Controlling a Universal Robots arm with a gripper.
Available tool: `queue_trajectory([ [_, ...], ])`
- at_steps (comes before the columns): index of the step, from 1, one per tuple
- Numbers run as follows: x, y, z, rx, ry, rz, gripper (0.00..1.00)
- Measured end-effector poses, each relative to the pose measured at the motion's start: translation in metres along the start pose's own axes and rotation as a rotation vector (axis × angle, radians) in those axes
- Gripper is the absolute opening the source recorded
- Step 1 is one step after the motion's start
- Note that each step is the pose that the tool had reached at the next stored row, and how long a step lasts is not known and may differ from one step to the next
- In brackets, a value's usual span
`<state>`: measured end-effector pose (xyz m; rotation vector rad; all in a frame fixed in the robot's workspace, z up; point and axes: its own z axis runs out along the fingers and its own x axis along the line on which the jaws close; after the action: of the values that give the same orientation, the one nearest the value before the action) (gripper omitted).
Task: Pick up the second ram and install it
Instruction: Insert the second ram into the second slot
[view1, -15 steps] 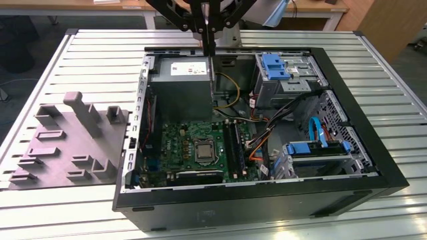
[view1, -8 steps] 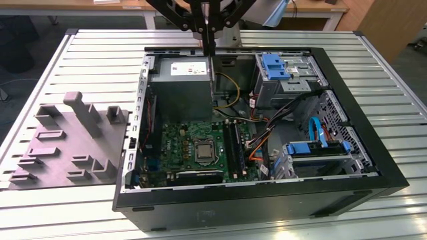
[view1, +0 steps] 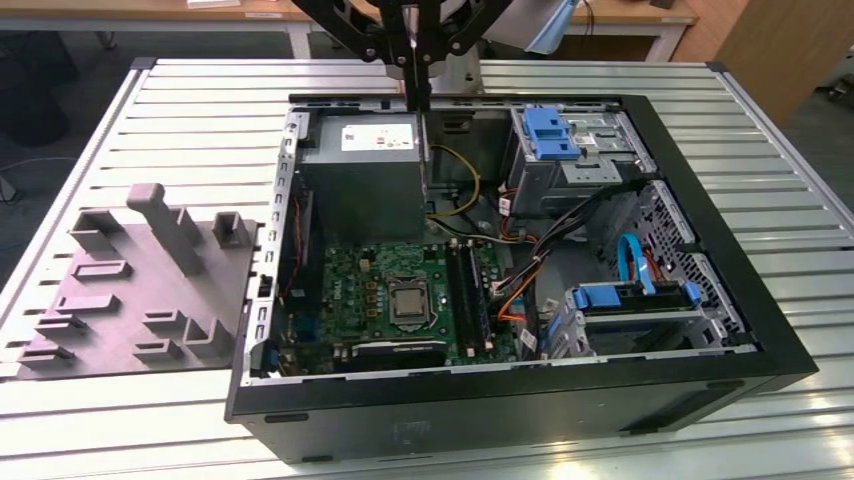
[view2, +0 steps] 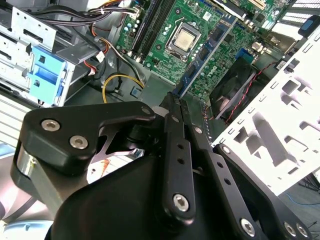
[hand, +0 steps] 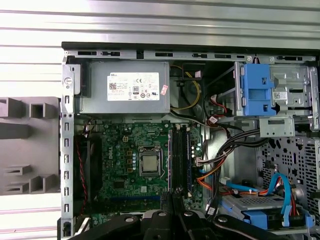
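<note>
**Hovering over the open case (view1: 534, 405): second ram (view2: 207, 55) pinched in the gripper (view2: 175, 97)**

- The black metal finger bars are pressed together on one end of the second ram. The stick is held in the air, well above the green motherboard (hand: 125, 150).
- In the second wrist view the stick is seen as a slim, flat, dark blue strip with dark rectangular chips. Its label cannot be made out. In the exterior view it is seen edge-on as a thin dark line.
- The black tower is laid on its side on a ribbed aluminium table (view1: 134, 100).
- A grey moulded fixture (view1: 134, 290) is placed at the exterior view's left.
- A white printed label (hand: 134, 86) is carried by the grey sheet-metal power supply (hand: 95, 105).
- Long black slots (hand: 177, 160) are set beside the square silver CPU (hand: 149, 164).
- A blue plastic latch (hand: 257, 90) is fitted on the drive cage.
</note>
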<state>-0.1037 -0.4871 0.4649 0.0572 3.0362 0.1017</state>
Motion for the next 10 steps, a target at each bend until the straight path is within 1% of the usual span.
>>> queue_trajectory([
  [5, 0.0, 0.0, 0.0001, 0.0004, 0.0007, 0.0, 0.12],
  [6, -0.0001, 0.0, 0.0004, 0.0002, 0.0045, 0.0, 0.12],
  [7, -0.0002, 0.0, 0.0008, 0.0009, 0.0118, 0.001, 0.12],
  [8, -0.0005, 0.0, 0.0015, 0.0014, 0.0238, 0.001, 0.12],
  [9, -0.0006, -0.0001, 0.0022, 0.0015, 0.0335, 0.002, 0.12],
  [10, -0.0006, -0.0002, 0.0026, 0.0016, 0.0383, 0.002, 0.12],
])
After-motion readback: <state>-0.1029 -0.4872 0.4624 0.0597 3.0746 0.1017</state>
